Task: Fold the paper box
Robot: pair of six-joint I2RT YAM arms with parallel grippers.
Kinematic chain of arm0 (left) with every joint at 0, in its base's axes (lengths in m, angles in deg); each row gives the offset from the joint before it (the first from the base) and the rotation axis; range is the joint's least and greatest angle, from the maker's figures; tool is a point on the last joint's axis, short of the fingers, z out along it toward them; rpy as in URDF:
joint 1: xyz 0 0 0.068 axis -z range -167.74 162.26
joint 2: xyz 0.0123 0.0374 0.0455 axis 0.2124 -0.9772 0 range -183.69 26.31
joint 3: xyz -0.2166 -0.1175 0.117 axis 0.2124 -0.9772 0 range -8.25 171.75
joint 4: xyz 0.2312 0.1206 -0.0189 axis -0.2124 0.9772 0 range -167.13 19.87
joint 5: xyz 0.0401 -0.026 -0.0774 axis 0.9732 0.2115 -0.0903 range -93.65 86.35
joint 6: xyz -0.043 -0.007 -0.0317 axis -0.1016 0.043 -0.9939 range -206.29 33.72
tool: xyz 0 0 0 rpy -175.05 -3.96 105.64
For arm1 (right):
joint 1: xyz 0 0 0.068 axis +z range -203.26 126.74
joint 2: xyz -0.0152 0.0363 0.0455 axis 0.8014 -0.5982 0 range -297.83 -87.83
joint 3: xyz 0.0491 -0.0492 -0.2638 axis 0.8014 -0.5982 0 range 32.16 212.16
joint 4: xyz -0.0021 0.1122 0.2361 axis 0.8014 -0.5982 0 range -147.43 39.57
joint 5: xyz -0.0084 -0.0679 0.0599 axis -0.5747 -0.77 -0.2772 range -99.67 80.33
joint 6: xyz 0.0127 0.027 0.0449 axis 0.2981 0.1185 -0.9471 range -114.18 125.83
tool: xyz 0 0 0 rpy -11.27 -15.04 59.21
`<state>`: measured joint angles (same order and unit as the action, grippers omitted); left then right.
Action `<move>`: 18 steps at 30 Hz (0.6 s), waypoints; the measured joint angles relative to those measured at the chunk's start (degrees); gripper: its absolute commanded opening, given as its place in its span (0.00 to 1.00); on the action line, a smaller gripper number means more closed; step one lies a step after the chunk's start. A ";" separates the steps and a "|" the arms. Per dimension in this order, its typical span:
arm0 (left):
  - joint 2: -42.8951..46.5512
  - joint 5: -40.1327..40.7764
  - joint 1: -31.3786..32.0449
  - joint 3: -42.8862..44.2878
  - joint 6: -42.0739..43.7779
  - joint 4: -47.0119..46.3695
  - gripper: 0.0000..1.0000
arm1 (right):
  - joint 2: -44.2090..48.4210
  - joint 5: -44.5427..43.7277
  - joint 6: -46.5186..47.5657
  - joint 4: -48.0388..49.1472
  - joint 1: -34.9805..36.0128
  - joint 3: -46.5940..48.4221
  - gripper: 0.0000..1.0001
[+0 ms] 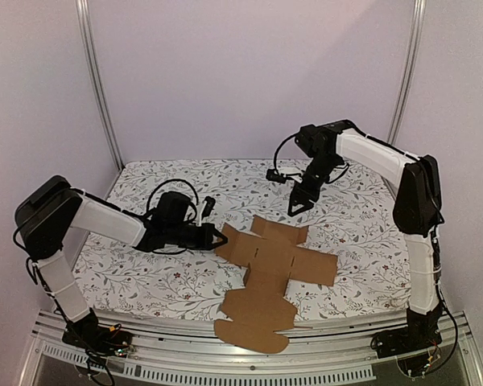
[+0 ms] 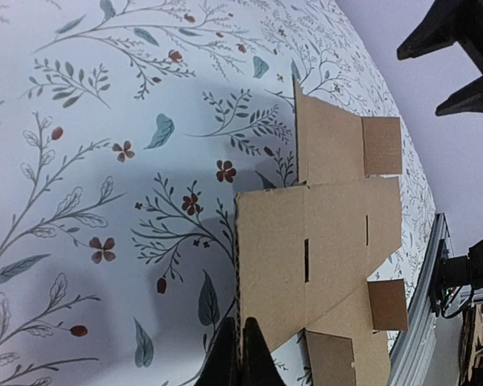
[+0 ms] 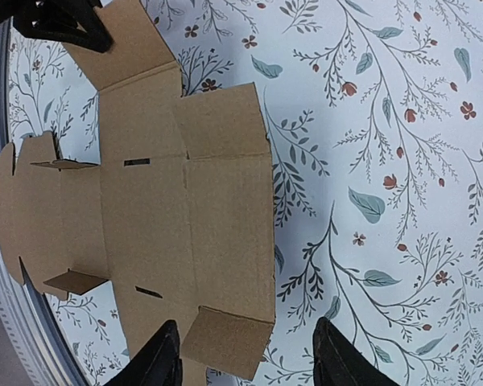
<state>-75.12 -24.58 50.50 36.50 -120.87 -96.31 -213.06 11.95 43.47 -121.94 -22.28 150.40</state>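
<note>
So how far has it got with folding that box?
Barely started. The paper box lies almost flat, with no panel raised into a wall. In hand: the left tool is shut on a flap's edge, and the right tool hangs open over its far side. Every fold is left.

Left wrist view's bottom edge crops the paper box (image 2: 322,241).

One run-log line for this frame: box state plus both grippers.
paper box: lying unfolded on floral cloth | left gripper: shut on box edge | right gripper: open, above box's far side
</note>
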 measured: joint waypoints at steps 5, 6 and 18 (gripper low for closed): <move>2.23 -0.96 0.44 -2.21 3.37 -5.16 0.00 | -0.87 2.32 0.11 -2.05 0.00 0.00 0.55; 2.69 -0.98 0.55 -2.51 3.85 -5.86 0.00 | -1.07 2.60 0.11 -2.23 0.15 0.00 0.55; 4.44 -0.66 0.98 -4.57 6.71 -10.16 0.00 | -3.32 4.61 0.07 -4.70 0.50 0.00 0.32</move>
<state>-70.68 -25.23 51.48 31.93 -114.16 -106.47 -216.38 16.57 43.54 -126.64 -21.78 150.40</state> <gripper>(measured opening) 0.009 0.456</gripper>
